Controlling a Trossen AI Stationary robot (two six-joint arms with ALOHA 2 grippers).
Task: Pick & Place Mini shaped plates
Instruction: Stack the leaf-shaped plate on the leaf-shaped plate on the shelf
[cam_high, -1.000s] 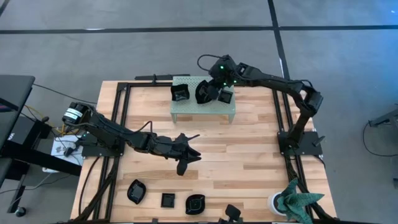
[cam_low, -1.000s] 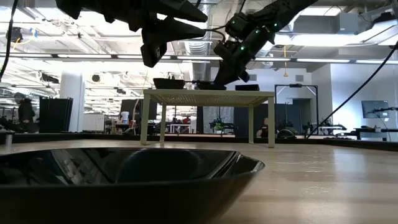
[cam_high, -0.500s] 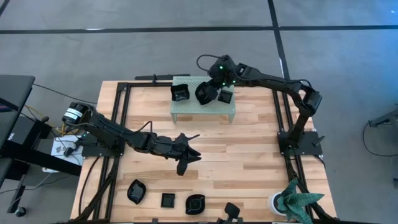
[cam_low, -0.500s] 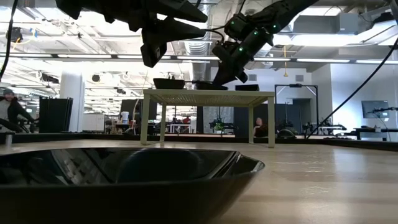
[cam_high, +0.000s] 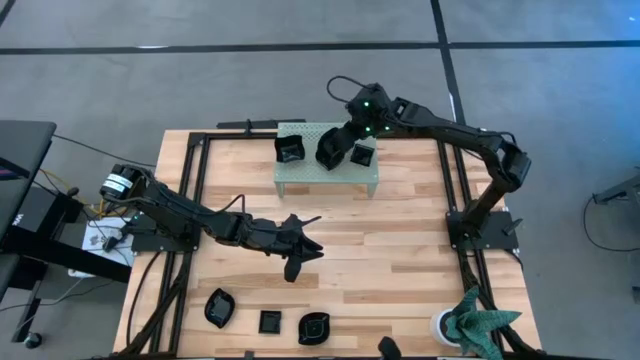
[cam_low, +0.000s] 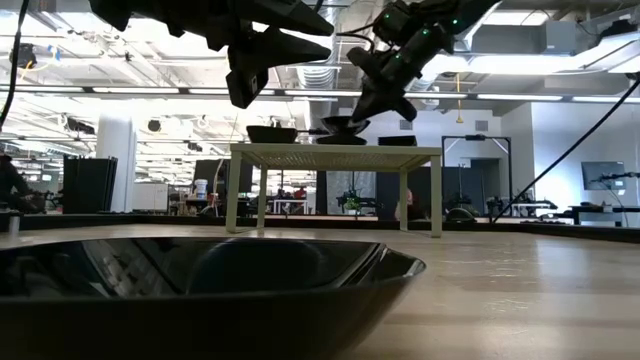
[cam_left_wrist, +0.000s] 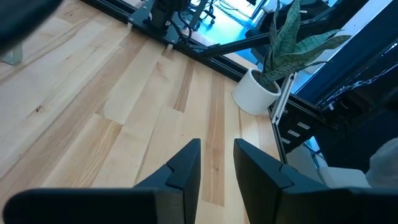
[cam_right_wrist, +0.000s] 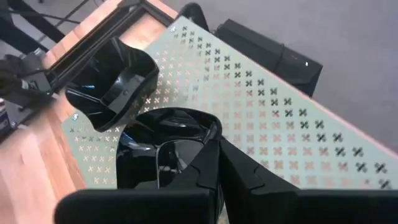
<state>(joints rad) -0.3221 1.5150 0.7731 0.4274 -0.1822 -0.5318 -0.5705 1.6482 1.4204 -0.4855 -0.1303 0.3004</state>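
A pale green perforated rack (cam_high: 330, 178) stands at the table's far side. My right gripper (cam_high: 340, 140) is above it, shut on a glossy black rounded dish (cam_high: 327, 151), which shows in the low view (cam_low: 340, 125) just above the rack top. Three more black dishes rest on the rack: a wavy-edged one (cam_right_wrist: 115, 78), a small square one (cam_high: 362, 155) and one under the lifted dish. Several other black dishes lie along the near edge (cam_high: 219, 307). My left gripper (cam_high: 296, 263) hovers over the middle of the table with a narrow gap between its fingers, holding nothing. My right gripper pinches the rounded dish by its rim (cam_right_wrist: 210, 129) between the two fingers, coming from above and slanting down from the table's right side. The dish is lifted just clear of the rack top and sits roughly level below the fingers.
A potted plant (cam_high: 478, 322) stands at the table's near right corner. Black frame rails run along the table's left and right sides (cam_high: 452, 180). One black dish (cam_low: 200, 285) lies right in front of the low camera. Bare wood lies between the rack and the near row of dishes.
My right gripper has risen from the rack top and shifted slightly toward the right, now shut on the rounded dish. The dish rested on the rack a second ago and now hangs just clear of it.
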